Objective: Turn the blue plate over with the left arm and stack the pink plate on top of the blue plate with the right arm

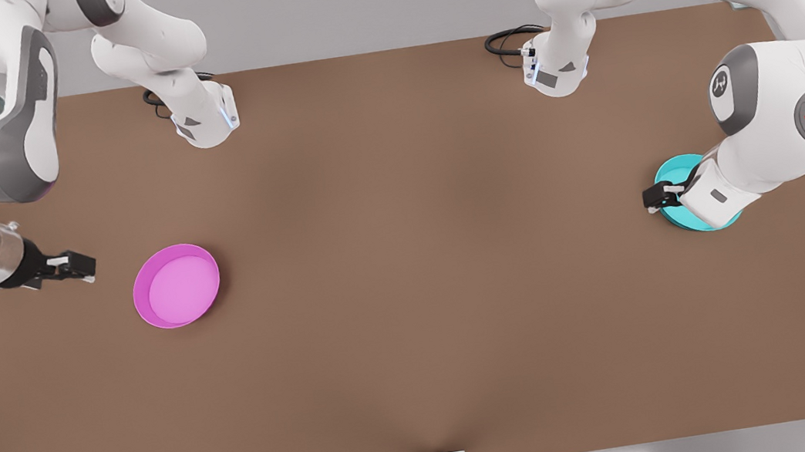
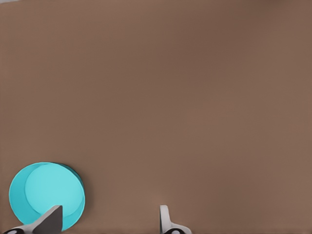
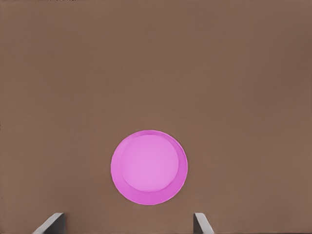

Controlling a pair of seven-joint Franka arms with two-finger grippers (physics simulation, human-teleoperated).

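- The blue plate [image 1: 677, 166] lies flat on the brown surface [image 1: 411, 295] near the front view's right edge, at about 3 o'clock from the middle of the surface.
- The left claw [image 1: 654, 196] hangs over the plate's 9 o'clock rim. The left wrist view shows its fingers [image 2: 48, 220] spread wide, one over the plate's [image 2: 46, 195] edge and the other over bare surface, pinching nothing. It is probably lining up on the rim so the plate can be tipped over.
- The pink plate [image 1: 176, 285] rests open side up at about 9 o'clock from the surface's middle, well apart from the blue one, its lighter inside facing the camera.
- The right claw [image 1: 83, 267] is just beside it, toward the front view's left, pointing at the plate but not touching it. In the right wrist view its fingertips [image 3: 51, 224] stand spread, with the pink plate [image 3: 148, 166] centred between and beyond them. This arm appears to wait, since stacking depends on the flip.
- Hidden parts: the left arm's wrist covers much of the blue plate in the front view, so contact with the rim cannot be judged there.
- The blue plate is open side up.
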